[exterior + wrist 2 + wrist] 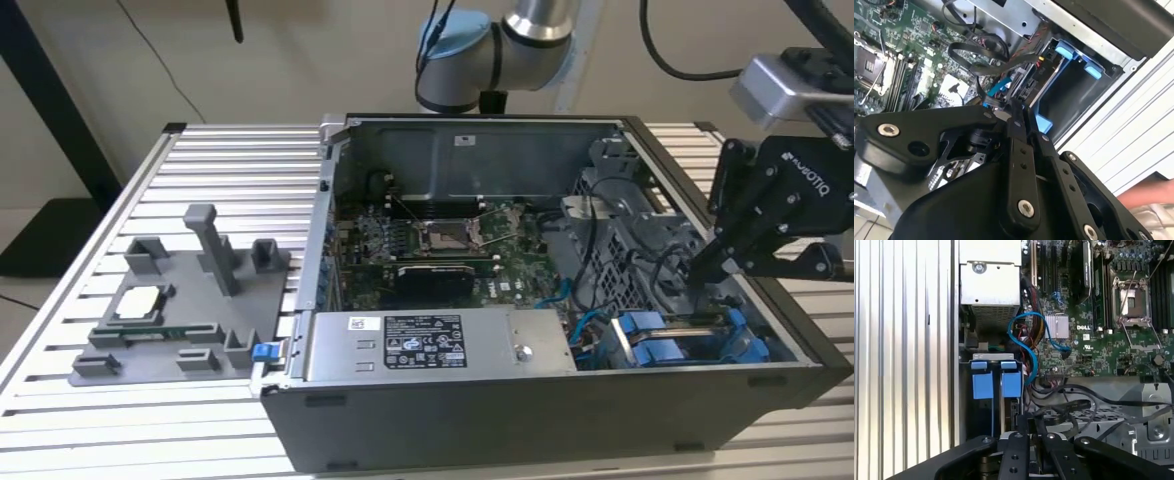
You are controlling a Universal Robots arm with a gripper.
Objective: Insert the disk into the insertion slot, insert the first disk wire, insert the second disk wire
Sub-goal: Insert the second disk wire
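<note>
The gripper point(705, 268) hangs inside the open computer case point(534, 420), at the exterior view's right, its fingers point(1016, 131) drawn together on a dark cable connector point(1000, 113). Just below and in front of the fingertips sits the insertion slot point(687, 345), where the disk point(995, 405) in its blue carrier frame already rests. Beside the gripper, further into the case, lies the motherboard point(434, 245); the case stands on a slatted worktop point(134, 420).

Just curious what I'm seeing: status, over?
Gripper shut on black wire, low inside case. Disk in blue carrier sits in drive bay. Loose cables crowd it.
</note>
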